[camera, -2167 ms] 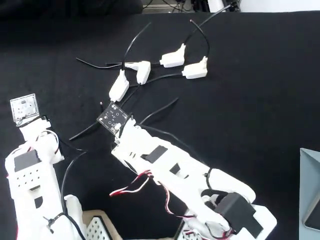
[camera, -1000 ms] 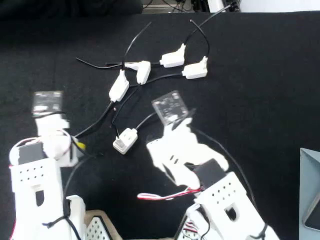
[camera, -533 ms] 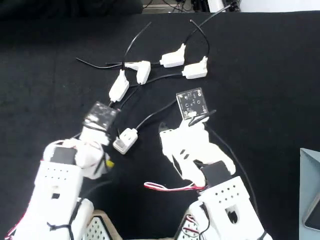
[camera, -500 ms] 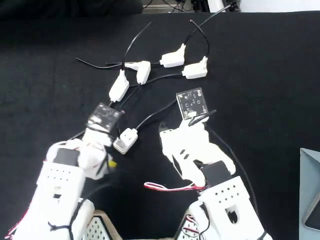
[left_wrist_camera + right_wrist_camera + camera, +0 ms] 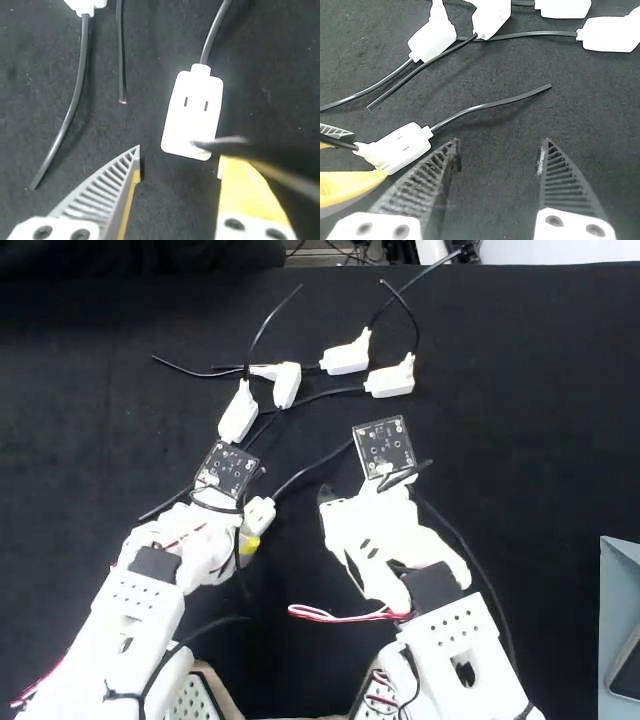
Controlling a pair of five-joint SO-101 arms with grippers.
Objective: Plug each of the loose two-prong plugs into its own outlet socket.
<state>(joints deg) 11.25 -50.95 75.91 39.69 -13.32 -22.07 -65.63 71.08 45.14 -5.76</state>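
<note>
The left arm has swung in from the desk's (image 5: pixel 520 390) left side, and the left gripper (image 5: pixel 178 159) now stands wide open at the near end of the white outlet socket (image 5: pixel 192 112), where a thin black wire (image 5: pixel 220 144) crosses in front; the right gripper (image 5: pixel 496 150), equally wide, has come to rest beside the socket's cord (image 5: pixel 490 105). The left wrist view shows the socket's two slots, while the high view shows four more white connectors (image 5: pixel 345 355) lying farther back among loose cords.
</note>
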